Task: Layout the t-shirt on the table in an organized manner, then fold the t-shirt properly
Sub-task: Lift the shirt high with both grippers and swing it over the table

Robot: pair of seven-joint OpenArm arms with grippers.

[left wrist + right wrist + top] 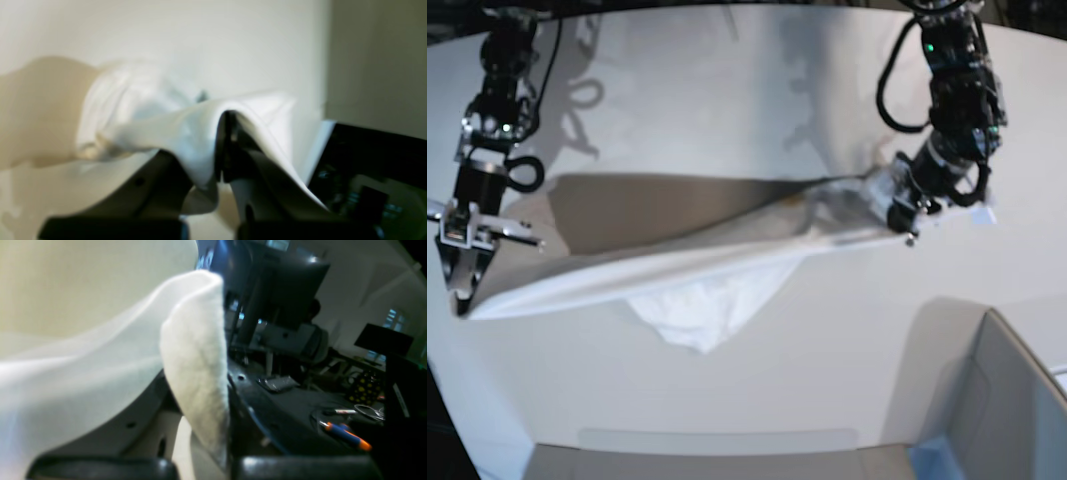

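Observation:
The white t-shirt hangs stretched in a long band above the table, held at both ends, with a loose fold sagging in the middle. A small yellow-orange print shows near my left gripper. My left gripper, on the right of the base view, is shut on one end. In the left wrist view the t-shirt drapes over that shut left gripper. My right gripper, at the far left near the table's edge, is shut on the other end. The right wrist view shows the t-shirt pinched in the right gripper.
A grey box with a blue corner stands at the front right of the table. A flat grey strip lies along the front edge. Beyond the table's left edge is a dark desk with monitors and small tools.

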